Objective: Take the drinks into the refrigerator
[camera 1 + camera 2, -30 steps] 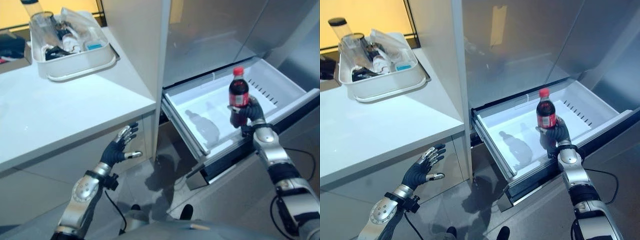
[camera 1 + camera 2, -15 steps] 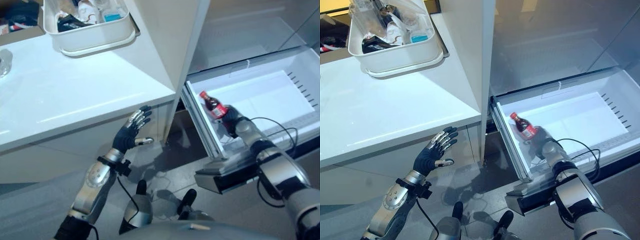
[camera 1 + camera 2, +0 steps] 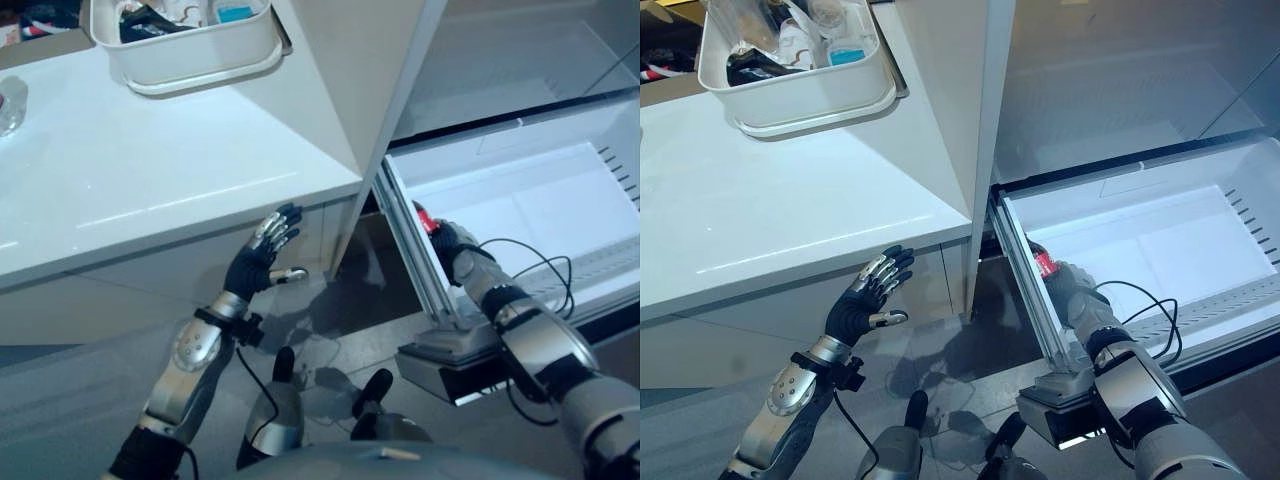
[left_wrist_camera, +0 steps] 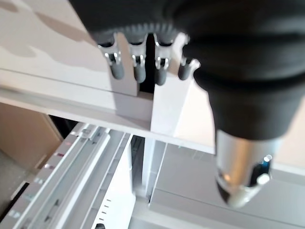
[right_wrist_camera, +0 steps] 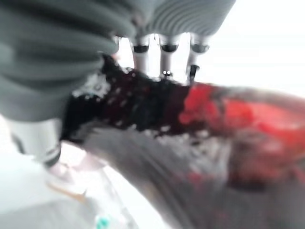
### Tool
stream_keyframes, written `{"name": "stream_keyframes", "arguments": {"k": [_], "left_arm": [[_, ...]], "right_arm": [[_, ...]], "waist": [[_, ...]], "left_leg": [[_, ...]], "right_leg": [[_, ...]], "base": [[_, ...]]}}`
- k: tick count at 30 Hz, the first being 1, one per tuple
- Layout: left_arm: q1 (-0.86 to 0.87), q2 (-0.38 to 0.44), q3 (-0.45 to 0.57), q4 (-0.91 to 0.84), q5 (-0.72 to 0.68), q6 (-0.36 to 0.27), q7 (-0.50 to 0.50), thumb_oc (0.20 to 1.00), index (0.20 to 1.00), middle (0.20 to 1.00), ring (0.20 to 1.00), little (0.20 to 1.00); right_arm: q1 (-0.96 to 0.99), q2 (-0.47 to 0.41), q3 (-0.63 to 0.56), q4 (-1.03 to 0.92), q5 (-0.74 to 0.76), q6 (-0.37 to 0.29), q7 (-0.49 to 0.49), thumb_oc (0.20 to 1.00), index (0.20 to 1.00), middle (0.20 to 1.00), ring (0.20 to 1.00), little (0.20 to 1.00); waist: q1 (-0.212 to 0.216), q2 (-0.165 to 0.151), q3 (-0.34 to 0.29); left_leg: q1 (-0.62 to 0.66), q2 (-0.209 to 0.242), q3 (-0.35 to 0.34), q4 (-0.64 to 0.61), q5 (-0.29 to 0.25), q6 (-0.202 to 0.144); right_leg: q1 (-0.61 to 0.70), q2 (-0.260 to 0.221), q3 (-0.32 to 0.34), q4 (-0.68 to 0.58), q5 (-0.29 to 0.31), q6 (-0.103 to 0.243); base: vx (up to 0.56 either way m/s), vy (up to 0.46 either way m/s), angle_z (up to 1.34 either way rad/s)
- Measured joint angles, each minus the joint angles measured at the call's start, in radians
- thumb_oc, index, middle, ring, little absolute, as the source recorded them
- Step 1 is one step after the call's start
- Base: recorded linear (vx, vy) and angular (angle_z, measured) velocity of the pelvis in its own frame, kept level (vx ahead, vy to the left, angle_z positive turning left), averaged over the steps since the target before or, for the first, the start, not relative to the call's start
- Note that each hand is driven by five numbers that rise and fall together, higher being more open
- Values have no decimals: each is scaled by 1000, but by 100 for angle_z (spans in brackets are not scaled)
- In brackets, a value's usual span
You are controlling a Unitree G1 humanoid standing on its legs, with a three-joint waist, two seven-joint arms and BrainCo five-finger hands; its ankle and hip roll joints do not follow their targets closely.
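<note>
**A:** What were your right hand's fingers (image 5: 164,45) doing at that moment?

**B:** They were curled round the dark cola bottle with the red label and red cap (image 3: 1043,263), thumb on the other side. Your right hand (image 3: 1072,288) had the bottle tipped over, nearly lying flat, just inside the near left corner of the pulled-out white refrigerator drawer (image 3: 1160,240), close against its left wall. I couldn't tell whether the bottle was touching the drawer floor.

**A:** And your left?

**B:** Your left hand (image 3: 258,262) hung idle with its fingers spread and straight, holding nothing, below the front edge of the white worktop (image 3: 150,190) and well apart from the drawer.

**A:** So which step were you on?

**B:** By my reading, the placing itself: the drink was already within the drawer, and only the release was left.

**A:** What did the next move call for?

**B:** I'd say you needed to settle the bottle on the drawer floor, loosen the fingers and draw the hand out over the front rim without dragging it. Lying on its side it could roll. More drinks might have sat in the white plastic tub (image 3: 800,95) at the worktop's far edge, though its contents were too cluttered to name.
</note>
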Motion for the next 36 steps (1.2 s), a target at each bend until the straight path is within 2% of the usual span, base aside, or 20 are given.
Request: {"name": "stream_keyframes", "arguments": {"k": [5,7,8,9,10,11,12,13,17,20,24,28,36], "left_arm": [[-2,0,11,0,1,0,12,1000,1000,1000,1000,1000],[-7,0,18,1,5,0,23,1000,1000,1000,1000,1000],[-7,1,21,1,18,-1,26,1000,1000,1000,1000,1000],[-11,1,21,5,33,-1,29,1000,1000,1000,1000,1000],[-10,2,23,9,44,-1,30,1000,1000,1000,1000,1000],[-6,4,33,17,68,-1,33,1000,1000,1000,1000,1000],[-5,6,37,23,82,-1,34,1000,1000,1000,1000,1000],[-6,11,38,39,97,-1,35,1000,1000,1000,1000,1000],[-8,14,38,90,120,0,39,1000,1000,1000,1000,1000],[-9,13,38,89,131,1,31,1000,1000,1000,1000,1000],[-4,15,41,90,157,3,7,1000,1000,1000,1000,1000],[-10,11,49,90,158,4,-22,1000,1000,1000,1000,1000],[-17,10,57,90,160,9,-51,1000,1000,1000,1000,1000]], "right_arm": [[58,-10,-62,-81,157,-5,-2,1000,1000,1000,1000,1000],[109,-23,-94,-169,237,-1,0,1000,1000,1000,1000,1000],[124,-25,-110,-196,269,2,3,1000,1000,1000,1000,1000],[144,-38,-130,-246,299,10,5,1000,1000,1000,1000,1000],[201,-53,-174,-374,337,19,-1,1000,1000,1000,1000,1000],[250,-53,-226,-513,387,-18,-14,1000,1000,1000,1000,1000],[253,-45,-241,-565,399,-41,-16,1000,1000,1000,1000,1000],[295,-40,-279,-689,414,-89,-20,1000,1000,1000,1000,1000],[453,-16,-386,-953,415,-152,-40,1000,1000,1000,1000,1000],[492,19,-477,-986,442,-137,-58,1000,1000,1000,1000,1000],[569,17,-571,-1088,445,-171,-56,1000,1000,1000,1000,1000],[645,15,-635,-1143,505,-191,-49,1000,1000,1000,1000,1000],[769,16,-741,-1075,582,-208,-55,1000,1000,1000,1000,1000]], "waist": [[0,0,0],[-7,0,1],[2,0,1],[-9,-2,1],[-5,-3,2],[-2,-3,5],[-2,-3,5],[-17,-4,7],[-38,-12,7],[-65,-16,7],[-80,-20,5],[-150,-22,1],[-217,-22,-44]], "left_leg": [[-1,-1,2,0,0,0],[3,-1,6,-1,0,0],[4,-1,6,-1,0,0],[9,-1,10,-2,0,0],[15,0,17,-6,0,0],[29,-1,27,-12,0,0],[36,-1,30,-15,0,0],[55,-1,34,-19,0,1],[92,-5,54,-37,-2,3],[106,-7,64,-40,-3,5],[122,-8,84,-42,-4,7],[144,-10,105,-43,-6,8],[162,-10,140,-43,-9,9]], "right_leg": [[-2,0,2,0,0,0],[-1,5,8,0,0,0],[0,4,8,0,0,0],[1,6,12,0,0,0],[3,8,18,1,0,0],[7,8,28,0,0,0],[11,7,31,0,0,0],[26,8,32,1,0,0],[44,6,49,1,-3,5],[48,6,60,0,0,8],[53,7,84,0,2,9],[64,8,105,1,5,10],[62,13,141,0,20,4]], "base": [[0,0,0],[0,17,-4],[5,3,-5],[12,5,-5],[14,-6,-15],[-3,7,-18],[19,-4,-20],[20,-16,-7],[15,-20,-12],[38,-29,-12],[19,-25,-14],[23,-19,-14],[18,-6,-15]]}}
